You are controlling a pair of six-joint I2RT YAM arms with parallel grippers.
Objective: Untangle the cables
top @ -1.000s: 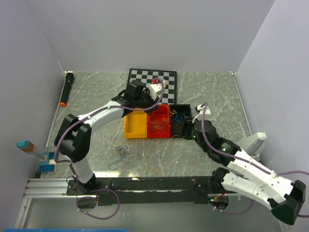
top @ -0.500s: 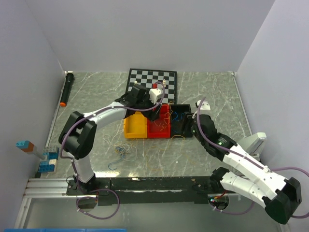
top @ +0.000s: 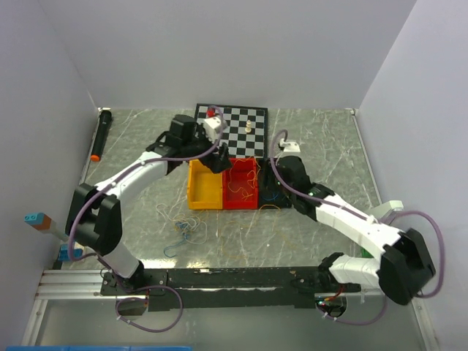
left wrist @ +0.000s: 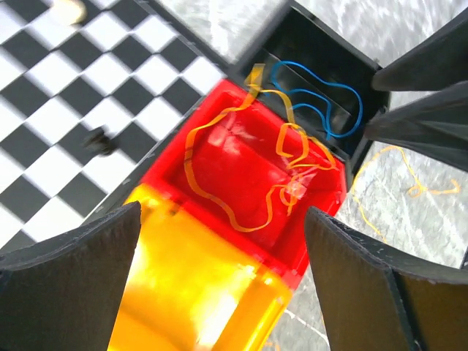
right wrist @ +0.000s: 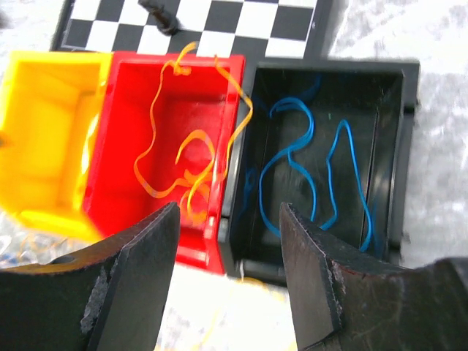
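Orange-yellow cables (left wrist: 234, 168) lie curled in the red bin (top: 241, 186), one strand hanging over its rim. Blue cables (right wrist: 307, 168) lie in the black bin (top: 274, 191). A tangle of whitish, blue and yellow cables (top: 183, 227) rests on the table in front of the bins. My left gripper (left wrist: 223, 241) hangs open above the yellow bin (left wrist: 197, 292) and the red bin, with nothing between its fingers. My right gripper (right wrist: 228, 212) stands open over the front rim where the red and black bins meet, also holding nothing.
A chessboard (top: 234, 121) with a few pieces lies just behind the bins. A black stick with an orange tip (top: 100, 135) lies at the far left. Blue blocks (top: 69, 248) sit at the left edge. More thin yellow wire (top: 248, 245) lies loose on the marble table.
My left gripper has opened and drawn back-left from above the red bin towards the chessboard. My right arm has swung left and back, over the black bin.
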